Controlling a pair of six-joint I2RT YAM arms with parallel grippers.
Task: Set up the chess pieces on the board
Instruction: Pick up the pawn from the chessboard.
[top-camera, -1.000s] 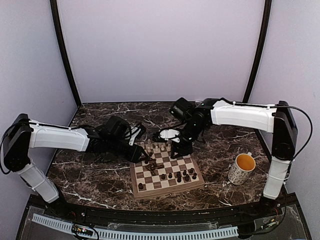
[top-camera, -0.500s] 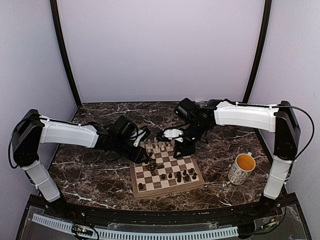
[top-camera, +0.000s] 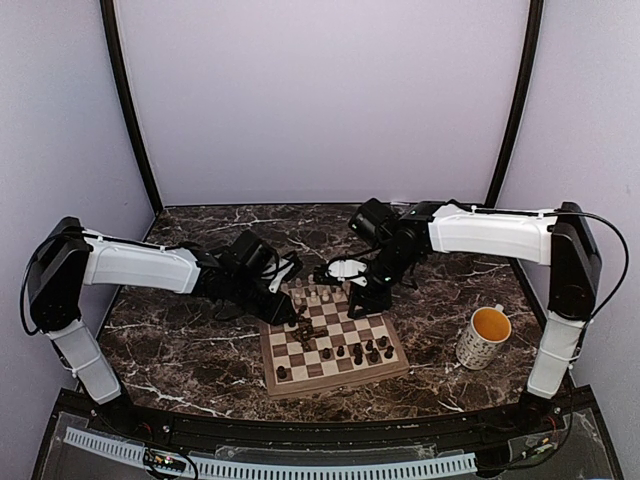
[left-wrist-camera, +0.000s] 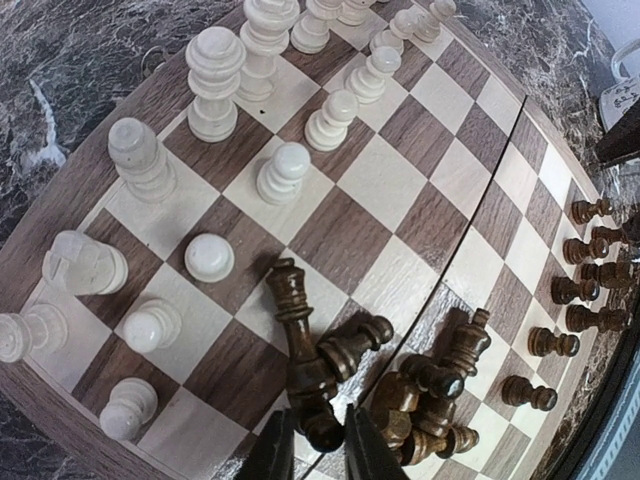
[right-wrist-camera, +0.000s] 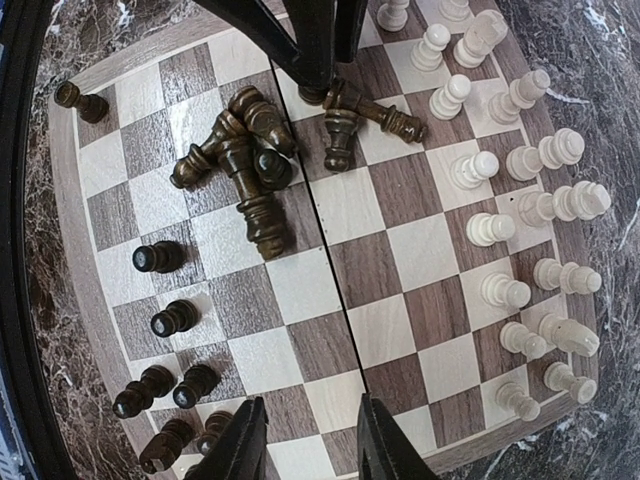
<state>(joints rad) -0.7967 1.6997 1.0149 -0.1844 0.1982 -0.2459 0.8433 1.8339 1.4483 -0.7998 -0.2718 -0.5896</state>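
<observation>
The checkered wooden board (top-camera: 340, 383) is set lower centre on the dark marble table (top-camera: 180, 350), with toppled dark brown pieces heaped on its mid-squares. A toppled dark brown chess piece (left-wrist-camera: 300, 350) is flanked by the left end effector (left-wrist-camera: 315, 428), grip unclear; the right end effector (right-wrist-camera: 310, 405) is parted, empty.

The board (left-wrist-camera: 400, 190) was checkered light and dark brown. The chess pieces (left-wrist-camera: 215, 80) were cream or dark brown. The tabletop (top-camera: 200, 360) was dark, white-veined marble.

I work in a lab test booth, not a home: behind the board (top-camera: 330, 376) and on both sides of it stand bare lilac wall panels (top-camera: 320, 100) joined by black posts (top-camera: 128, 110), under it a dark marbled table (top-camera: 190, 350), nearer than it a white slotted rail (top-camera: 270, 466).
</observation>
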